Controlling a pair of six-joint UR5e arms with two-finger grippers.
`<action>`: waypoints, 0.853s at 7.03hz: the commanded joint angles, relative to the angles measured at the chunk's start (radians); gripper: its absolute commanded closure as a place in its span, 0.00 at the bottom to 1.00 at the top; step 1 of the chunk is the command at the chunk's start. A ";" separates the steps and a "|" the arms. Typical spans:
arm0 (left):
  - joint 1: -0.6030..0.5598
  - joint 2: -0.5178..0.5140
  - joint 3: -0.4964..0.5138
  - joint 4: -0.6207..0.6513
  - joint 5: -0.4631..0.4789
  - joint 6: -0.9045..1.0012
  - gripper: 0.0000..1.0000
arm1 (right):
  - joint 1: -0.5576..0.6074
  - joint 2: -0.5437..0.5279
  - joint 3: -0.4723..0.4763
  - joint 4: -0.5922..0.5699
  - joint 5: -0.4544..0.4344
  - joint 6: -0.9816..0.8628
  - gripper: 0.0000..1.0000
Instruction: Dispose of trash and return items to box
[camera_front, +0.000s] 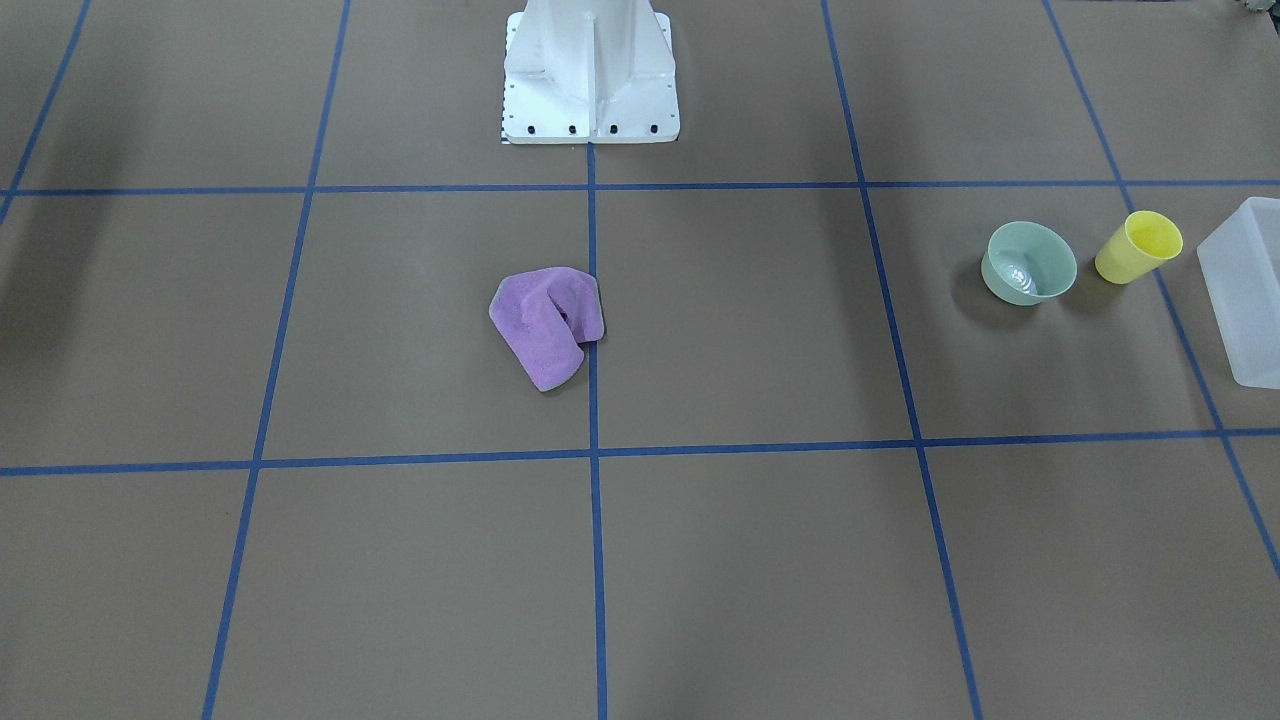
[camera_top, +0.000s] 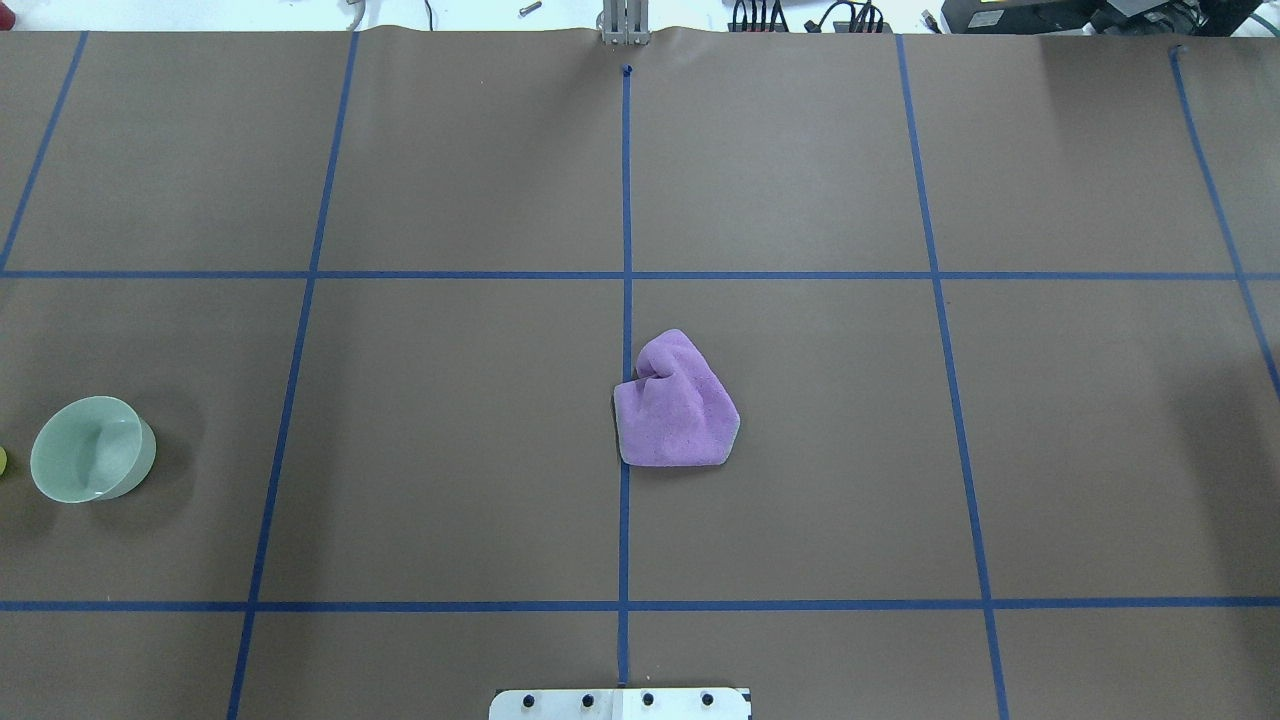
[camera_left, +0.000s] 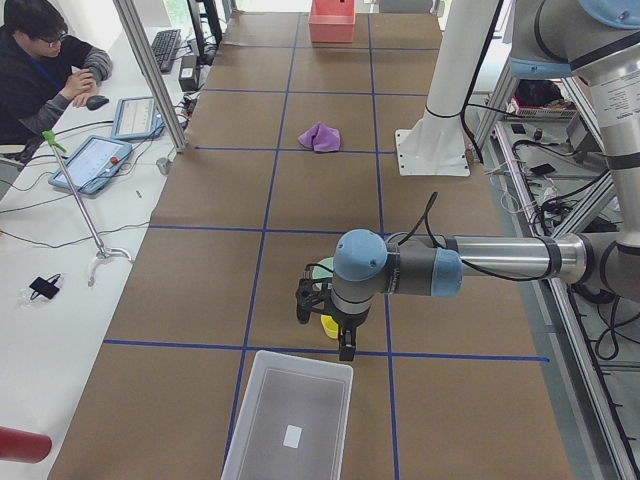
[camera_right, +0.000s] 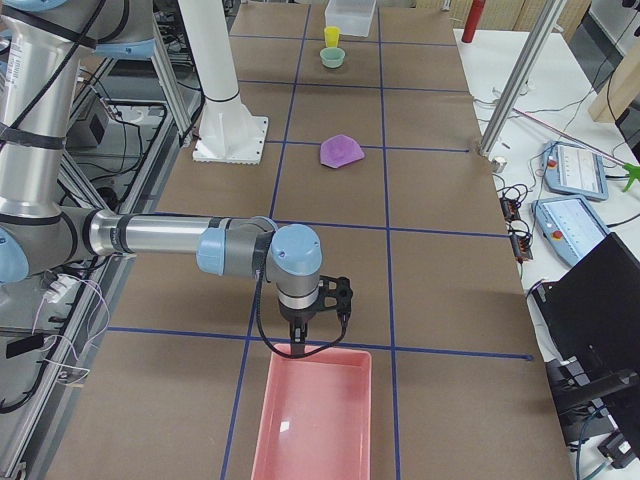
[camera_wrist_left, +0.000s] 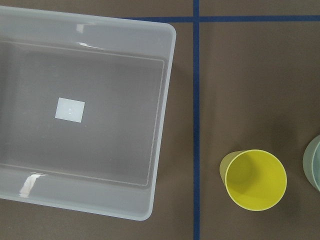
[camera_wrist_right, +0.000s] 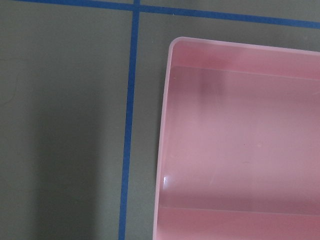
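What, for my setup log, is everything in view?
cup: 1, yellow, beside the box
bowl: 1, mint green, next to the cup
box: 1, frosted white, table's left end
cloth: 1, purple, table centre
bin: 1, pink, table's right end
table: 1, brown, blue tape grid
operator: 1, dark top, side desk
base: 1, white, rear middle
left claw: 1, black, above the cup; open or shut unclear
right claw: 1, black, over the bin's rim; unclear too

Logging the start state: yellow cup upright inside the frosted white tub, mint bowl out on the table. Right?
No. The yellow cup is upright but outside the frosted white tub, standing on the table beside it; the left wrist view shows this. The mint bowl is out on the table, as you said.
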 joint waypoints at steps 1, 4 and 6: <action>0.003 0.011 -0.004 0.000 -0.002 0.002 0.01 | -0.001 -0.001 0.000 0.003 -0.008 0.000 0.00; 0.005 0.002 -0.012 -0.006 -0.004 0.003 0.01 | -0.001 0.002 0.003 0.006 -0.005 -0.004 0.00; 0.006 0.001 -0.010 -0.009 -0.005 0.003 0.01 | -0.001 -0.001 0.002 0.006 -0.003 -0.014 0.00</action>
